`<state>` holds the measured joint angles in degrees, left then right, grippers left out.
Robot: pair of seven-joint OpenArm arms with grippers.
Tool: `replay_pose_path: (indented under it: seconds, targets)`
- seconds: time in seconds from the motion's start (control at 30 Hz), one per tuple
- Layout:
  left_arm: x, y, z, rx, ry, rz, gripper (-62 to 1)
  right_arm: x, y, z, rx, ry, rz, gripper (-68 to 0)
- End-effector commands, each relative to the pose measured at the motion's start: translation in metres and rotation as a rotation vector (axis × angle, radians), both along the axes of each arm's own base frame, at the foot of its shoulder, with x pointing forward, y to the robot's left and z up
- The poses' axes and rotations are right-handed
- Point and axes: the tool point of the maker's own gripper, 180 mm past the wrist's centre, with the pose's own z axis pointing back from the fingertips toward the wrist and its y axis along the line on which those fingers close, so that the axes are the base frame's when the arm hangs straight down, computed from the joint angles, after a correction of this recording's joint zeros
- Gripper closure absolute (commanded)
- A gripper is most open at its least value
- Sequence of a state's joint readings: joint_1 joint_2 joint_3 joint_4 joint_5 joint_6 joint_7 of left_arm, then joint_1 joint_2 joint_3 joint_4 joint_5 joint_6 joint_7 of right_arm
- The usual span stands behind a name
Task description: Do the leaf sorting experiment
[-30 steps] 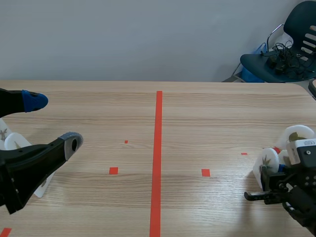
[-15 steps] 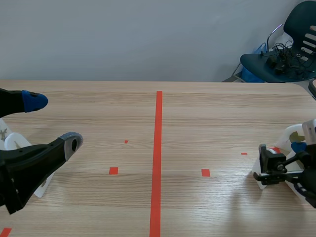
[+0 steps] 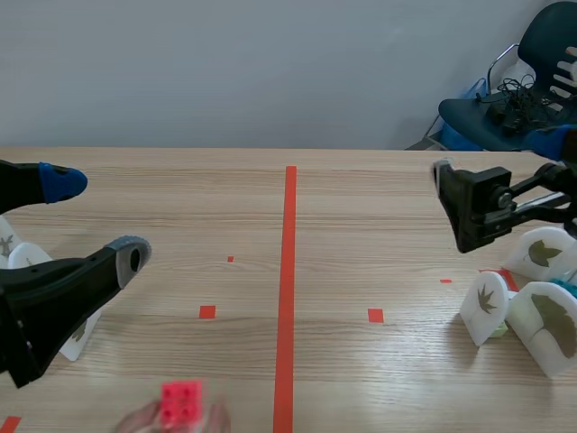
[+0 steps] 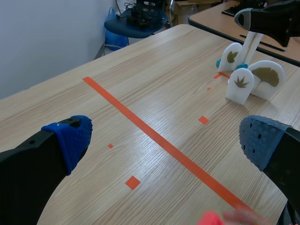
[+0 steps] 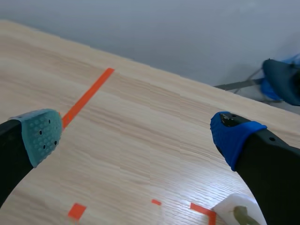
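On the pale wood-grain desk (image 3: 361, 207), the left claw (image 3: 95, 219) gapes wide, its lower finger partly hiding the white, round-topped left leaf cards (image 3: 25, 257). A studded red block (image 3: 181, 401) sits in a blurred hand (image 3: 144, 419) at the near edge. The right claw (image 3: 496, 158), also spread, hangs raised over the right leaf cards (image 3: 484, 307), which stand upright with their printed faces toward the robot.

- Scene view: bright, even, diffuse light over the whole desk (image 3: 379, 207).
- Lower right: the leaf cards (image 3: 484, 307) cast soft, faint shadows on the wood.
- Lower left edge: the red block (image 3: 181, 402) and the hand (image 3: 140, 420) are smeared by motion blur.
- Right wrist view: the chair (image 5: 283, 79) beyond the desk is out of focus.
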<state>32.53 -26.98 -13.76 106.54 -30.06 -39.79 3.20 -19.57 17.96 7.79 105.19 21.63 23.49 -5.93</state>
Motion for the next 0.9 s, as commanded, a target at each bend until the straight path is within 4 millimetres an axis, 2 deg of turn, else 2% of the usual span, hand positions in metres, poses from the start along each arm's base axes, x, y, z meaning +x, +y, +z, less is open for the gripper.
replay_pose_path:
  seconds: [0.0,0.2,0.37,0.87]
  targets:
    - [0.001,-0.003,0.011,-0.024,-0.03,-0.006,-62.3,-0.005,-0.001,0.001,0.007,0.013,0.0,-67.9]
    - [0.001,-0.003,0.011,-0.023,-0.03,-0.006,-62.3,-0.034,0.026,0.016,-0.028,0.043,0.108,-67.9]
    - [0.001,-0.003,0.011,-0.023,-0.03,-0.006,-62.3,-0.056,0.041,0.019,-0.048,0.071,0.158,-67.9]
    - [-0.001,-0.006,0.008,-0.02,-0.021,-0.016,-62.3,-0.058,0.042,0.017,-0.048,0.081,0.16,-67.9]
